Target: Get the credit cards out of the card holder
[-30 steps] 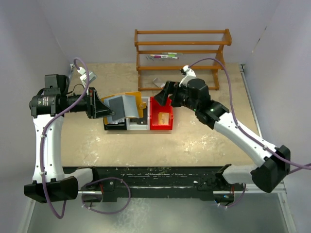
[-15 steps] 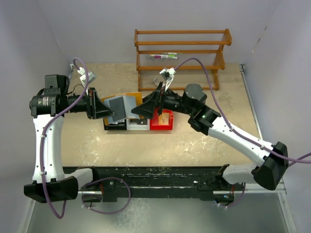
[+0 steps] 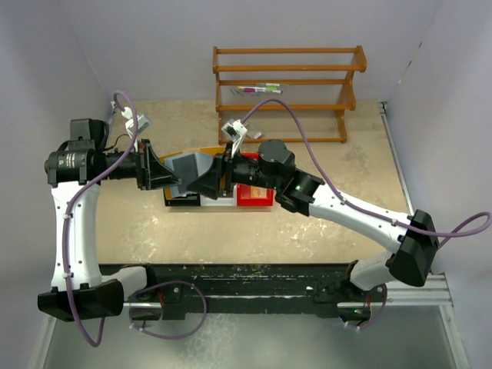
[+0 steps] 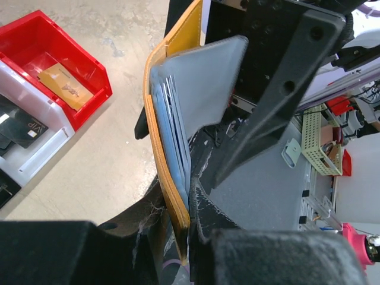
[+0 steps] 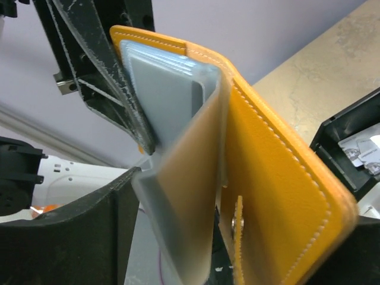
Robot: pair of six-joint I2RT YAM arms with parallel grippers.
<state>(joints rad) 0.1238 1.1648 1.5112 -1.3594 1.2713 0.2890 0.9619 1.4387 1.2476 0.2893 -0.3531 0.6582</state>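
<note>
In the red bin (image 4: 27,35), one tan card (image 4: 64,86); in the white bin (image 4: 41,151) beside it, a dark card (image 4: 21,127); in the black bin (image 5: 344,127), small pale cards (image 5: 362,151). Above that row, the card holder (image 3: 191,165), open, clamped by one end in the left gripper (image 3: 175,178), pale grey plastic sleeves inside. Right gripper (image 3: 198,183) fingers apart, straddling the holder's free flap. Swung left from over the red bin since a second ago; left side unmoved. At the far edge, a wooden rack (image 3: 288,68), well apart. Table (image 3: 323,223) showing near and right of the bins.
</note>
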